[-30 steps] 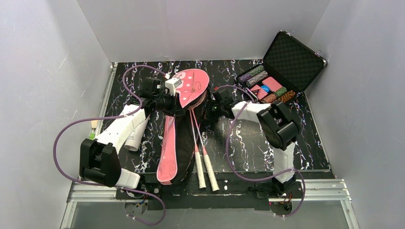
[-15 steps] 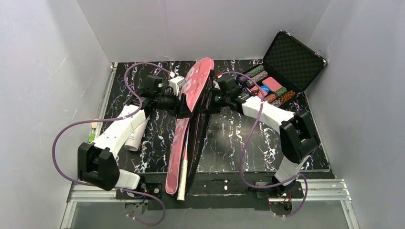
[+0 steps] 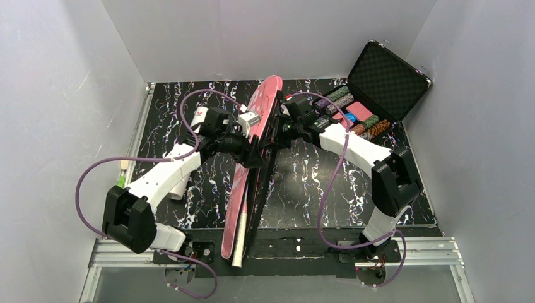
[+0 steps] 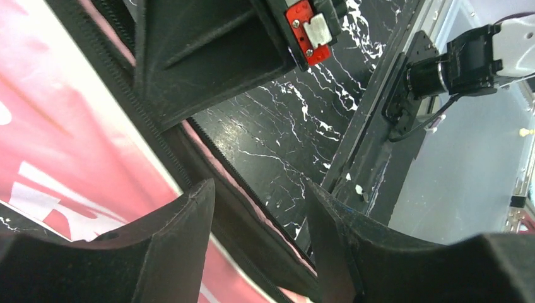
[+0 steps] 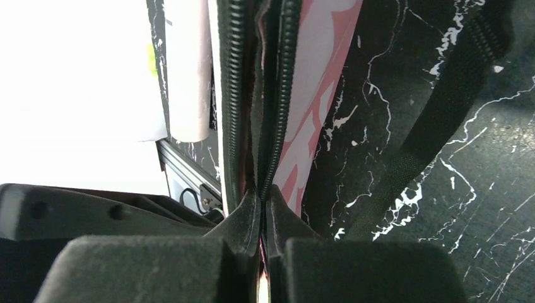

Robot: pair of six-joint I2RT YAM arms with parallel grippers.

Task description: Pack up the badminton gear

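A white racket handle [image 3: 240, 243] pokes from the near end of the pink racket bag [image 3: 243, 186], on edge on the tabletop [image 3: 303, 189]; left fingers [image 4: 170, 240] gape, apparently empty; farther, right fingers [image 5: 243, 227] pinch its zipper seam, holding it upright.

- Left arm [image 3: 165, 173] reaches toward frame centre; left gripper [image 4: 258, 192] stands with jaws parted.
- Right arm [image 3: 353, 146] stretches to upper centre; right gripper [image 5: 262, 205] pinches the racket bag [image 5: 318, 95] edge.

We see a black case [image 3: 388, 78] standing open at the far right corner of the black marbled tabletop [image 3: 303, 184], its lid raised, patterned chip rolls [image 3: 339, 98] and pink blocks [image 3: 360, 110] packed inside.
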